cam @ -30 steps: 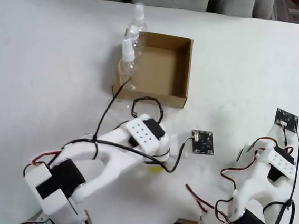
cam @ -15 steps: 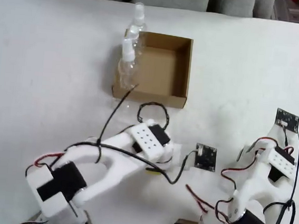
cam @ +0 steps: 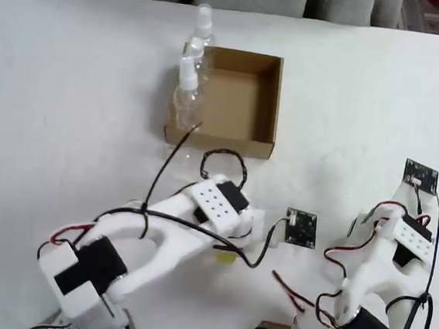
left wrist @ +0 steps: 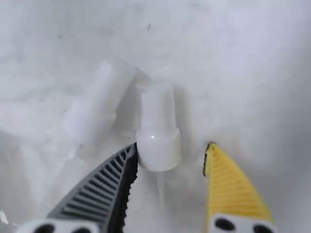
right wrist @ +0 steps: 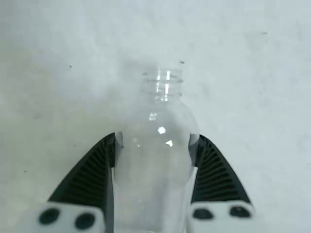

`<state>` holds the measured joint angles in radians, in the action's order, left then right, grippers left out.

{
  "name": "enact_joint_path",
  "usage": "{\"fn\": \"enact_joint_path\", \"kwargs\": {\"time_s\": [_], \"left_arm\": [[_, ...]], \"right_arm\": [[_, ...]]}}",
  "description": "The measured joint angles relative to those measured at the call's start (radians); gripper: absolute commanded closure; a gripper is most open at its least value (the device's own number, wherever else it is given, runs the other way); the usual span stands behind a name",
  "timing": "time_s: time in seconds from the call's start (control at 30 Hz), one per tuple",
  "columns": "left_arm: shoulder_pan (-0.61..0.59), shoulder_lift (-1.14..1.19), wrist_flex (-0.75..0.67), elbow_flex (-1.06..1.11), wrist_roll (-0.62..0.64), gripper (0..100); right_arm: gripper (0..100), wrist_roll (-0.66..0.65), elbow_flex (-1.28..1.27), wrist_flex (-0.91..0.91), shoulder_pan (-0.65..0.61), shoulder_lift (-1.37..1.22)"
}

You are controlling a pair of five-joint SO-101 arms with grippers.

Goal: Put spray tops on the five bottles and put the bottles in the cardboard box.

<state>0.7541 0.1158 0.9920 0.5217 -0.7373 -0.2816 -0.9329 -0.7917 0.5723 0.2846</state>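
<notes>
The left gripper [left wrist: 171, 148] is open around a white spray top [left wrist: 156, 128] on the table [cam: 72, 80], the right gripper [right wrist: 156, 139] squeezes a clear open-necked bottle [right wrist: 160, 97], and far off capped bottles [cam: 185, 99] stand at the edge of the cardboard box [cam: 220, 143].

Left gripper [left wrist: 171, 148] points down, black and yellow fingers spread apart; right gripper [right wrist: 156, 138] clamps an uncapped bottle [right wrist: 156, 116] between its fingers.

5 bottles [right wrist: 155, 145], 5 tops [left wrist: 156, 131], 1 box [cam: 275, 100]
</notes>
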Motion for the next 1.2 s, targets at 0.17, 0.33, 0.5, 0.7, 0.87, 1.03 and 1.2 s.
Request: {"fn": "enact_joint_path", "kwargs": {"time_s": [0.17,0.33,0.5,0.7,0.87,1.03,1.2], "left_arm": [[-0.002,0.000,0.000,-0.006,0.000,78],[-0.002,0.000,0.000,-0.064,0.055,78],[-0.002,0.000,0.000,-0.074,0.078,78],[-0.002,0.000,0.000,-0.074,0.063,78],[-0.002,0.066,0.000,-0.074,0.055,82],[0.002,0.147,0.058,-0.166,0.054,88],[0.003,0.178,0.098,-0.210,0.055,89]], "right_arm": [[98.3,0.000,0.000,0.000,0.000,0.000],[98.3,0.000,0.000,0.000,0.000,0.000],[98.3,0.000,0.000,0.000,0.000,0.000],[98.3,0.000,0.000,0.000,0.000,0.000],[98.3,0.000,0.000,0.000,0.000,0.000],[98.3,0.000,0.000,0.000,0.000,0.000],[98.3,0.000,0.000,0.000,0.000,0.000]]}}
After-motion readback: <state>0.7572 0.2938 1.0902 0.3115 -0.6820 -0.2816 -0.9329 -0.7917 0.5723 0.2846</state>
